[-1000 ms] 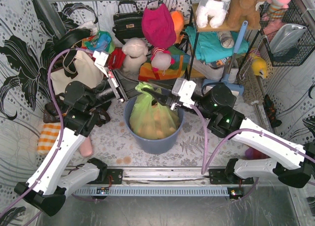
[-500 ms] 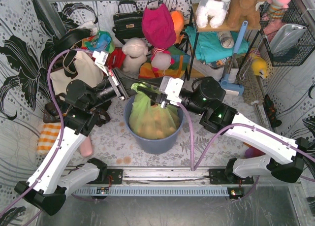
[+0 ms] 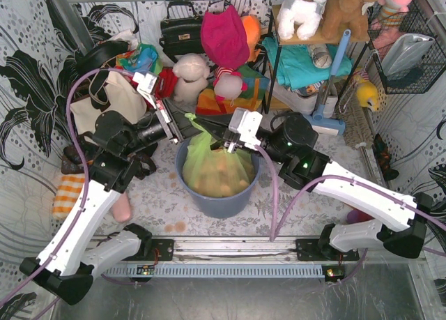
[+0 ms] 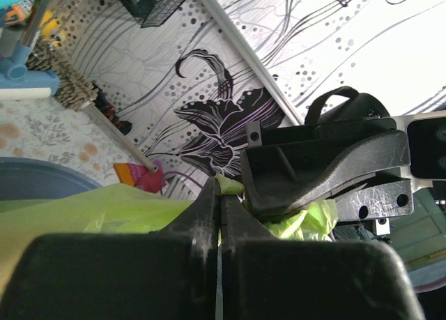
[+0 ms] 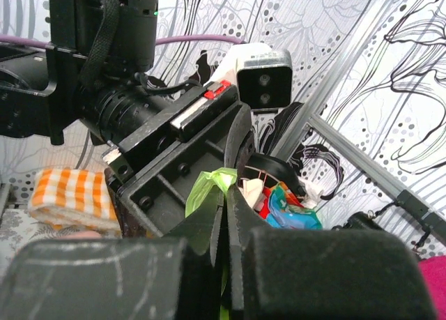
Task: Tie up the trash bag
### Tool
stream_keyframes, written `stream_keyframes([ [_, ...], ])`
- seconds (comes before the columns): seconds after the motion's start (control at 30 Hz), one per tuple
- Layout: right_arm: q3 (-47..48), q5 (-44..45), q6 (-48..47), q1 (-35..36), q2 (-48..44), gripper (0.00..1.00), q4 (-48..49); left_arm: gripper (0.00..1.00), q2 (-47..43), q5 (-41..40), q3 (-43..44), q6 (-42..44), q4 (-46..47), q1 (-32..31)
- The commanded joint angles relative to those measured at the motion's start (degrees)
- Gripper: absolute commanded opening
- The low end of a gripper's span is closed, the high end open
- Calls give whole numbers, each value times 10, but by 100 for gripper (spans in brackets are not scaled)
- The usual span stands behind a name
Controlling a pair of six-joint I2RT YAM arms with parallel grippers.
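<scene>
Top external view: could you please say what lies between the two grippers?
There, only the gathered top of the trash bag, pinched by the left gripper and right gripper.

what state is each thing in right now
trash bag, sitting in the bin, top pulled up, no knot visible
bin, upright, bag inside
left gripper, shut on the bag's top
right gripper, shut on the bag's top

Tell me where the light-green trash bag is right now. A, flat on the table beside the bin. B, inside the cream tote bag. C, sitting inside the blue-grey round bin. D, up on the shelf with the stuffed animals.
C: in the top view the trash bag sits down inside the bin, whose rim rings it.
</scene>
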Motion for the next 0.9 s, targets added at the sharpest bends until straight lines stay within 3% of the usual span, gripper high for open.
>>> stream_keyframes([
  [0.0, -34, -3, 52, 1, -50, 0, 51, 0, -5, -36, 48, 88, -75, -3],
  [0.4, -69, -135, 241, 1, -139, 0, -41, 0, 88, -109, 181, 216, -209, -1],
  [0.7, -80, -188, 340, 1, -172, 0, -206, 0, 126, -128, 200, 254, -241, 0],
  [0.87, -156, -225, 422, 1, -200, 0, -207, 0, 133, -140, 194, 274, -255, 5],
])
